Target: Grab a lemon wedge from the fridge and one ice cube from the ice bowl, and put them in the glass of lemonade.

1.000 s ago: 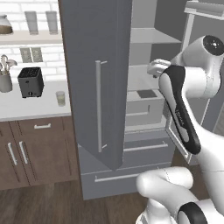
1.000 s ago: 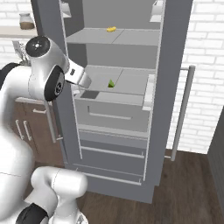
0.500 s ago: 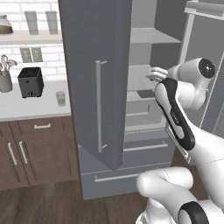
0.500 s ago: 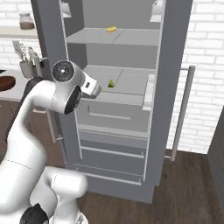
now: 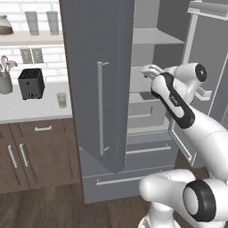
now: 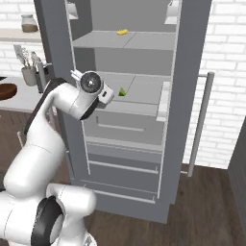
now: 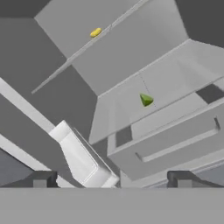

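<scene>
The fridge point(image 6: 144, 120) stands with both doors swung open, exposing grey shelves and two drawers below. The lemon wedge point(image 6: 122, 91) lies alone on the middle shelf, toward its centre; in the hand view it appears as a small green wedge point(image 7: 146, 100) resting flat on that shelf, above a drawer front. A small yellow item point(image 6: 122, 32) lies on the upper shelf, well apart from the wedge; its identity cannot be determined. The tool point(image 7: 111, 180) is held in front of the middle shelf with its jaws spread wide and nothing between them, well short of the wedge. In the left base view the arm reaches past the edge of the left door toward the fridge interior. On the counter point(image 5: 26, 111) to the left, the glass of lemonade point(image 5: 61, 100) stands upright holding pale yellow-green liquid, beside a black toaster point(image 5: 30, 83). The ice bowl point(image 6: 6, 91) rests on the counter near a utensil crock point(image 6: 29, 74); its contents are not discernible.
</scene>
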